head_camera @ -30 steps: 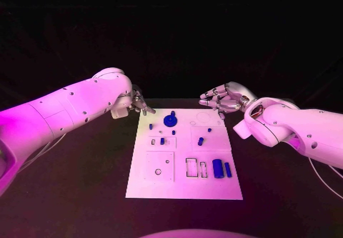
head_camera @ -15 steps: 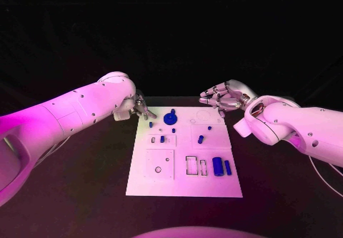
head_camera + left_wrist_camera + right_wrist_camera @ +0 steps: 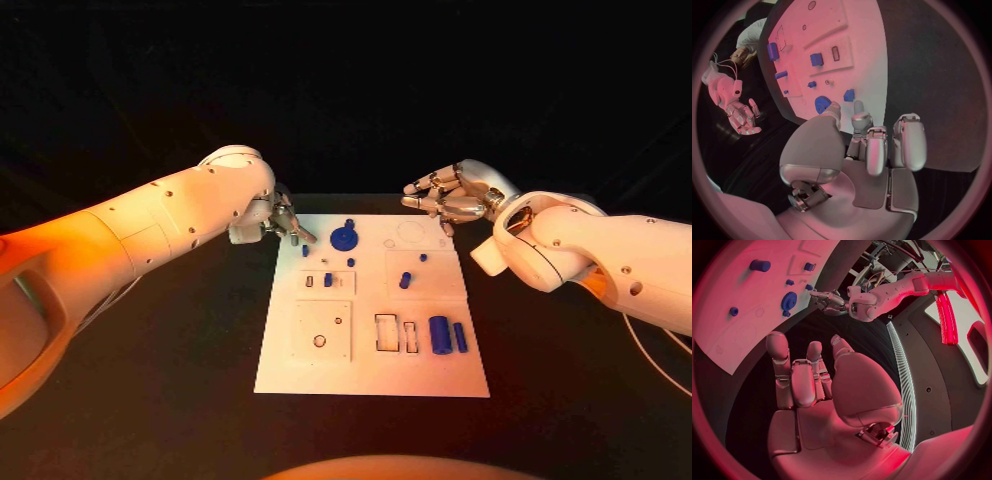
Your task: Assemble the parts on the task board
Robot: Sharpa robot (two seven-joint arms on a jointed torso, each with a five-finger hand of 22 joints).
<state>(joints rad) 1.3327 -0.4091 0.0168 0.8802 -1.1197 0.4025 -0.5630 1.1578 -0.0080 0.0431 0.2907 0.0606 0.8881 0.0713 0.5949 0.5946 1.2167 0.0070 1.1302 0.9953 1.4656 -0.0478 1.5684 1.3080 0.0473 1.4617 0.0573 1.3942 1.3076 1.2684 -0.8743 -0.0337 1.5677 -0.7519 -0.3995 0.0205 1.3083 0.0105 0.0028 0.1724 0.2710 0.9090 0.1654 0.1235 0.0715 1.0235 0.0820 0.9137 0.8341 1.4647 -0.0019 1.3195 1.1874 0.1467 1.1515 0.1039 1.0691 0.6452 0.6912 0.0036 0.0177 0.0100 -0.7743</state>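
My left hand point(image 3: 277, 222) hangs at the upper left corner of the task board point(image 3: 372, 370), fingers spread and holding nothing, near the small blue part point(image 3: 304, 251) by that edge, probably to reach it next. My right hand point(image 3: 450, 200) hovers off the board's upper right corner, fingers loosely curled; it seems empty. The blue gear point(image 3: 345, 239) lies at upper centre, two cylinders point(image 3: 447, 338) lower right.

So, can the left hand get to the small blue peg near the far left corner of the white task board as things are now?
Probably yes. The left hand hovers at that corner, holding nothing, and the small blue peg stands just beside its fingertips with nothing between them. The round blue gear sits further in, out of the way.
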